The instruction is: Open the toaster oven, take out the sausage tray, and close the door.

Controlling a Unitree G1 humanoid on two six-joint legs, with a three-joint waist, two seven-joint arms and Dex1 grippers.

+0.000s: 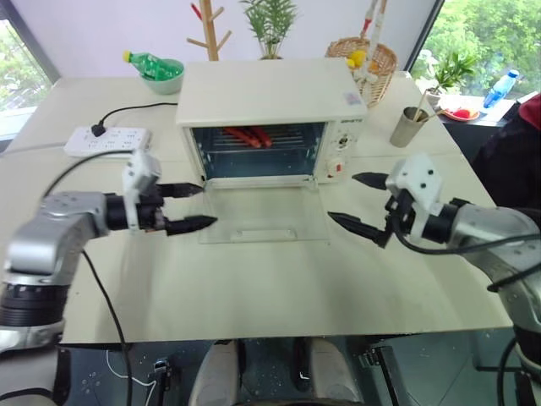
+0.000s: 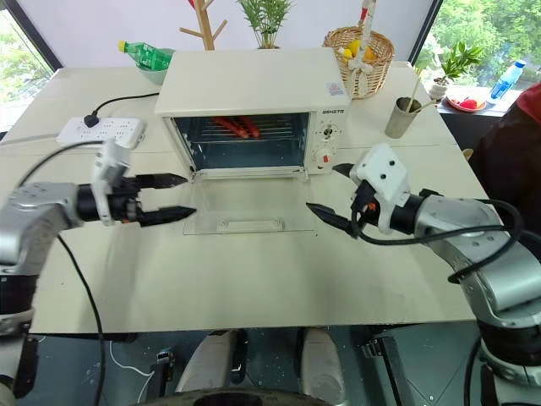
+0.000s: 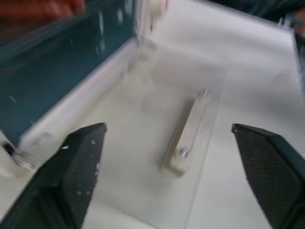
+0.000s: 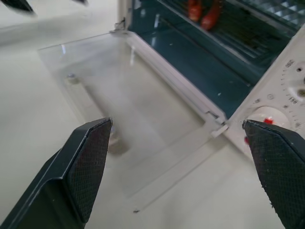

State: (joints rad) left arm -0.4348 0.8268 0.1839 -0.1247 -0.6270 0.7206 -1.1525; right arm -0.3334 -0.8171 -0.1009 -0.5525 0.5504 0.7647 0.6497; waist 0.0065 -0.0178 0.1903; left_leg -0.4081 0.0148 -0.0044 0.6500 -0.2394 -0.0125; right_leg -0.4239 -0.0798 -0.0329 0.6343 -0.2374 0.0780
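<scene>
faint unreadable print on toaster oven

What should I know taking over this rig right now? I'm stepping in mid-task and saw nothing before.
Left gripper: jaws open, empty, beside the door's left edge.
Right gripper: jaws open, empty, right of the door.
Toaster oven: open; door lies flat on the table, handle toward the robot.
Sausage tray: inside on the rack.
Done: door opened.
Left: pull the tray out, close the door.
</scene>
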